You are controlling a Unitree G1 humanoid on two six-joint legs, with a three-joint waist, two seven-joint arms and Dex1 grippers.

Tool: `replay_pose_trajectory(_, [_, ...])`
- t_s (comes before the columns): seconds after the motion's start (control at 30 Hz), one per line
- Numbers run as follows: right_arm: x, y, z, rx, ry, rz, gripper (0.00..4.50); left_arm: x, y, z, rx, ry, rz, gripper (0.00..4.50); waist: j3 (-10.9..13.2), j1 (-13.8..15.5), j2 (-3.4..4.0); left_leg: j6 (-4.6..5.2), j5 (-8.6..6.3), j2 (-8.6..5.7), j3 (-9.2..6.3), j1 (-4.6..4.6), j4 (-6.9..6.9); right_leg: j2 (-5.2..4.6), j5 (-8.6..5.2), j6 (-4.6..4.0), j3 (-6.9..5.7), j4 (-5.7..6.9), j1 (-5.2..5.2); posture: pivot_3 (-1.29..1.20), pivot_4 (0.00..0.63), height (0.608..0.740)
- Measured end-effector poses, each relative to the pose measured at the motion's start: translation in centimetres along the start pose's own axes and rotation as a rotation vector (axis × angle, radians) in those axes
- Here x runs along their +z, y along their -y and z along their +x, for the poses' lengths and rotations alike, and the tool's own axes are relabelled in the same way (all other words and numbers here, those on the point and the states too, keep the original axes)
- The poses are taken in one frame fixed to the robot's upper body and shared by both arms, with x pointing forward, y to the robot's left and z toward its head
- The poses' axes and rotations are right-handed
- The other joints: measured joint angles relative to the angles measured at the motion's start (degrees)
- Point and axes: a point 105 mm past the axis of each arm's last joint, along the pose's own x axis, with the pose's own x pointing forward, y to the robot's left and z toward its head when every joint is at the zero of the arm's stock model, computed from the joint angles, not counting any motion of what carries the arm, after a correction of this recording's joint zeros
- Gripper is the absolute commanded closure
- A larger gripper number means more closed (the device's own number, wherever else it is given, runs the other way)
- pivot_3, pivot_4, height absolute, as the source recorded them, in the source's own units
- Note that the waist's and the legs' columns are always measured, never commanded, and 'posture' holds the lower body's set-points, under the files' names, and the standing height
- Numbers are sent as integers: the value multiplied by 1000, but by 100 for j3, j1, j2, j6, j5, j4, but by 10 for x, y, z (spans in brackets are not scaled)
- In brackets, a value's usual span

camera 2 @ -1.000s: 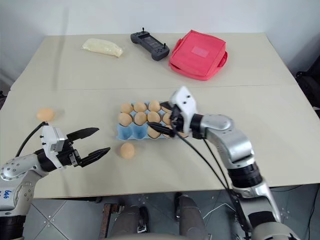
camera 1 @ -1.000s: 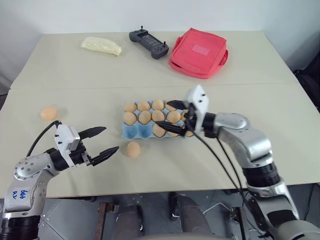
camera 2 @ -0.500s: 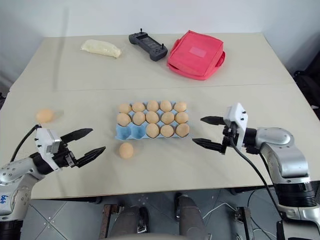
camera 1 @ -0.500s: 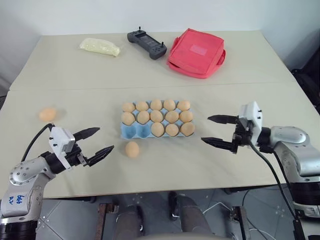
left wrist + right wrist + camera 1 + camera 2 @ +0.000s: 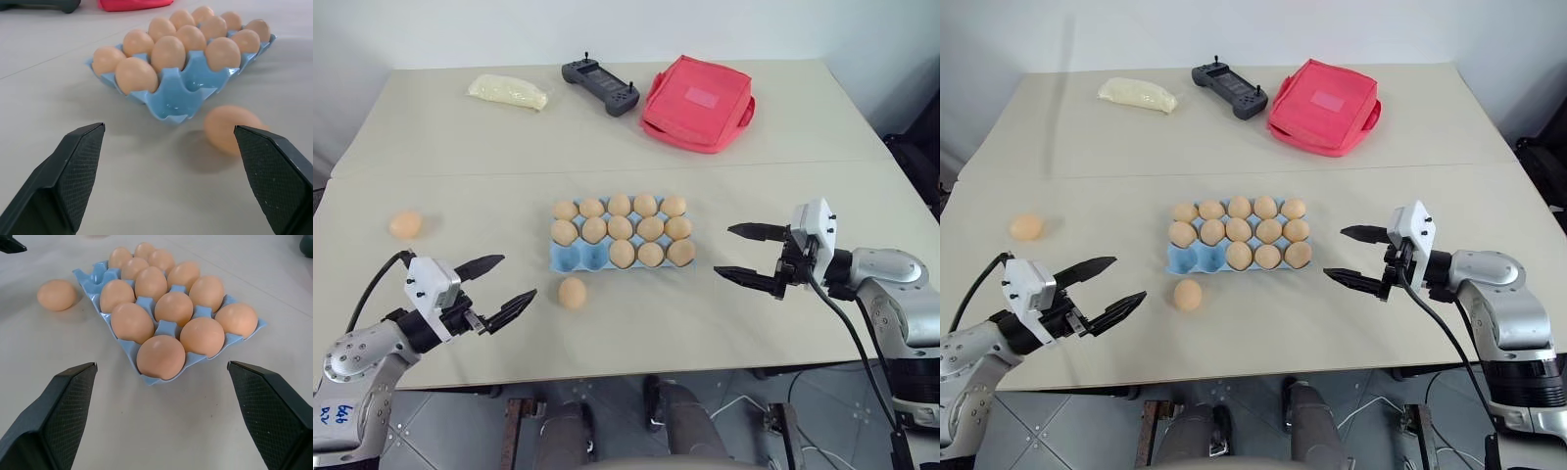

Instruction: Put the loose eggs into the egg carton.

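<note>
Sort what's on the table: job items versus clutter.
Job:
- egg carton, two cups empty
- loose egg near the carton
- loose egg at far left

Clutter:
- red pouch
- black controller
- pale yellow bag

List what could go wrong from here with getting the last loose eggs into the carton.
1. The tan oval egg lying loose beside the light blue moulded carton may roll away if the open left hand nudges it.
2. The two empty cups sit beside filled ones, so placing could knock neighbours.
3. The second loose egg lies far off near the table's left edge.
</note>
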Motion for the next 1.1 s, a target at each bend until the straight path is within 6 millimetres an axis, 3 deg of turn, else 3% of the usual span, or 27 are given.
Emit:
replay_pose_trajectory(0.17, [3,-2,3,28,4,-11,44,6,19,13,16,2,-30,0,0,6,-1,1,1,0,0,2,1,5,0,0,5,0,2,0,150,740])
replay_pose_trajectory(0.4, [6,2,9,51,8,-11,44,-6,41,29,91,-95,-131,0,0,4,-3,3,3,-2,1,5,2,15,2,2,30,1,2,0,150,740])
replay_pose_trajectory(0.63, [7,2,14,75,2,-10,44,-21,53,38,171,-163,-253,0,-2,3,-7,4,3,0,1,5,9,35,5,7,64,-1,3,0,150,740])
replay_pose_trajectory(0.87, [7,4,16,78,-4,-9,44,-23,65,54,169,-183,-289,0,-2,4,-8,3,3,-4,-8,10,15,55,11,2,77,-2,5,0,150,740])
replay_pose_trajectory(1.1, [7,4,17,75,-2,-8,44,-27,65,71,140,-191,-291,0,-2,6,-9,5,4,-75,-127,7,15,65,21,-2,90,-2,7,0,150,740])
